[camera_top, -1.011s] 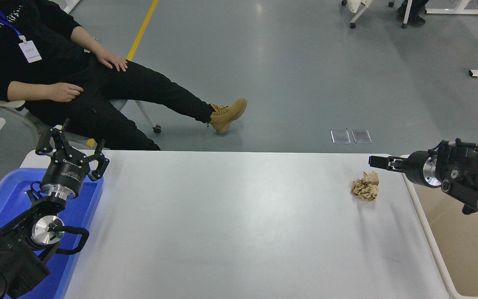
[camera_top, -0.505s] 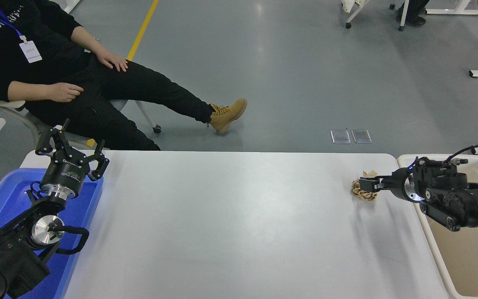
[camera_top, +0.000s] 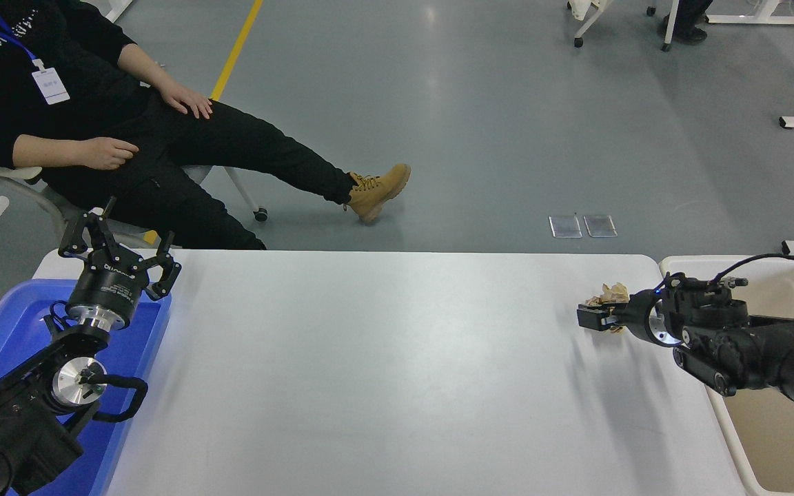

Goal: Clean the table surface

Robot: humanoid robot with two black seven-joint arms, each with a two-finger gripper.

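The white table surface (camera_top: 383, 358) fills the middle of the head view. A crumpled brown paper ball (camera_top: 612, 294) lies on it near the far right corner. My right gripper (camera_top: 591, 317) comes in from the right edge, low over the table, and sits right at the ball, covering most of it; only the ball's top edge and a scrap below show. Whether it grips the ball is hidden. My left gripper (camera_top: 118, 249) is open and empty, parked at the lower left above the blue tray.
A blue plastic tray (camera_top: 4, 324) stands at the table's left end under the left arm. A beige bin (camera_top: 776, 441) stands at the right end under the right arm. A person (camera_top: 94, 124) sits beyond the far left corner, legs stretched out.
My right gripper came down from beside the ball's far right and moved left, onto the paper ball, now covering most of it. The left arm has not moved.
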